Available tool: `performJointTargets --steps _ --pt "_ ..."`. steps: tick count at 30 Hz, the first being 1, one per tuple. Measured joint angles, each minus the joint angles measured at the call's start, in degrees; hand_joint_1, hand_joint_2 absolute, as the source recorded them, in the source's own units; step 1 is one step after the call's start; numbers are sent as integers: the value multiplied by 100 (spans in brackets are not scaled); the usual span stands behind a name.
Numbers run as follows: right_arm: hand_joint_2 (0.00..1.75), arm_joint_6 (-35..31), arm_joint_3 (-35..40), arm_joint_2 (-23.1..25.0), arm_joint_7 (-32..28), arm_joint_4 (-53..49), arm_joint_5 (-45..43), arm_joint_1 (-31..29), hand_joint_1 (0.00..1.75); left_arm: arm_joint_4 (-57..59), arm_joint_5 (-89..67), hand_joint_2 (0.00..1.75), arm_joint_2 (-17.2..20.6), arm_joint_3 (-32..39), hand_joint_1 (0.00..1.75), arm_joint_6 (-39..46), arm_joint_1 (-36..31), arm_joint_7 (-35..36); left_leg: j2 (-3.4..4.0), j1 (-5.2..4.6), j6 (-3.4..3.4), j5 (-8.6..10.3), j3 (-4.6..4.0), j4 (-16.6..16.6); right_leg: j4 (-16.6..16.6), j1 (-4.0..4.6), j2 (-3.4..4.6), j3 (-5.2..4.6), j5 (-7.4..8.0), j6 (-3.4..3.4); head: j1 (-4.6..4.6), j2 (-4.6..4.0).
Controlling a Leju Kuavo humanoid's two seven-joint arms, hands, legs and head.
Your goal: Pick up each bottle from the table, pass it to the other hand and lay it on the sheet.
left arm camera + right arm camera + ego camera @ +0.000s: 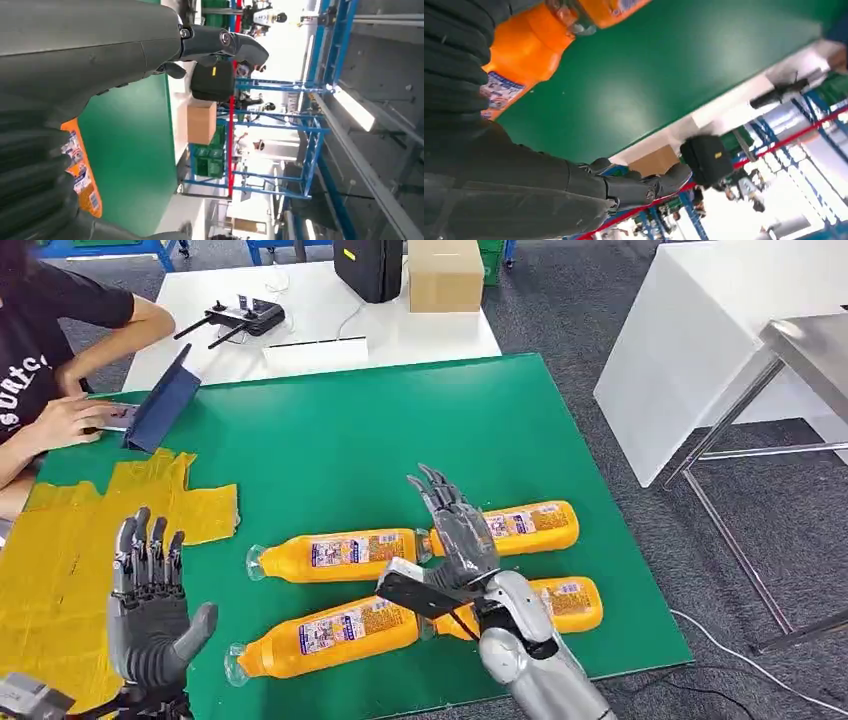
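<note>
Several orange bottles with clear caps lie on their sides on the green table top [330,430]. One bottle [335,555] lies at mid-left, one [530,524] behind my right hand, one [325,632] near the front, and one [572,602] at the front right. The yellow sheet [60,550] covers the table's left end. My right hand [455,540] hovers open over the bottles, fingers stretched forward, holding nothing. My left hand [150,612] stands open and upright at the sheet's near edge. An orange bottle [80,172] shows past the left hand, and another [524,55] lies under the right hand.
A person [50,360] sits at the far left with a hand on a tablet [160,400]. Behind the green top stands a white table with a controller [240,318], a black case [370,268] and a cardboard box [445,275]. A metal table frame [740,410] stands to the right.
</note>
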Motion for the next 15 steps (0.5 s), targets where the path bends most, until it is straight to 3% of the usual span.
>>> performJointTargets --steps 15 --pt "175 269 780 964 321 2799 347 -1504 0 931 30 175 0 -387 0 -286 -804 214 -1 -1 -2 6 1 1 2 0 -1 -1 1 0 0 0"
